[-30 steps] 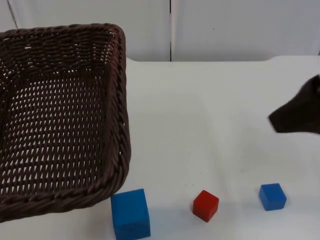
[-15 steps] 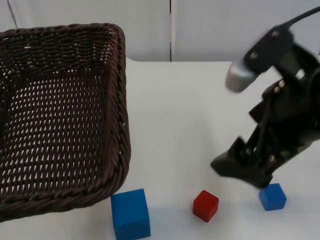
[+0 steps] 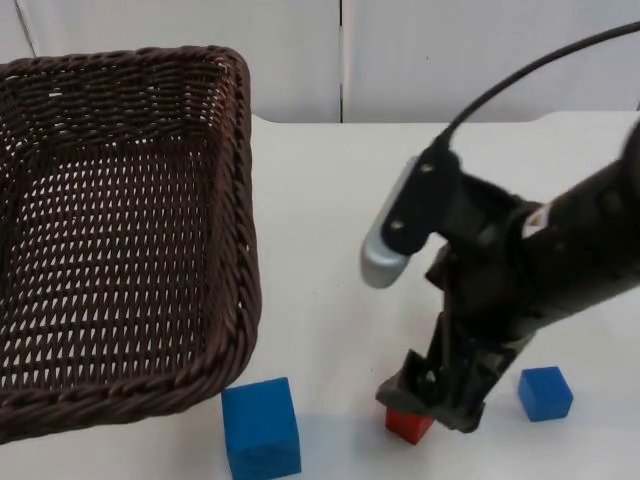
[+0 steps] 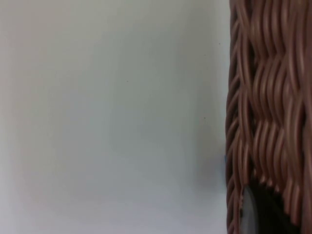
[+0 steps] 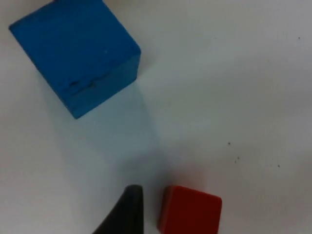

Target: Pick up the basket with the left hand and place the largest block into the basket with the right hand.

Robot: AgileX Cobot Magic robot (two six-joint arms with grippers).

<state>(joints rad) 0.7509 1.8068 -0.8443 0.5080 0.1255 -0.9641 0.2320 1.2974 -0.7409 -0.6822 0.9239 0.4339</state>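
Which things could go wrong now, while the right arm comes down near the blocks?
The right gripper hangs over the red block, not the large blue block: it might take the wrong one. The basket hangs close to the large blue block, so reaching there may bump its rim.

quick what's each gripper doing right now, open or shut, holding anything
Left gripper: at the basket rim, which looks lifted; fingers cannot be told.
Right gripper: low over the red block, holding nothing; open or shut cannot be told.

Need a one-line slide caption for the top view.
Right gripper low over red block, between big blue block and small blue block; basket alongside.
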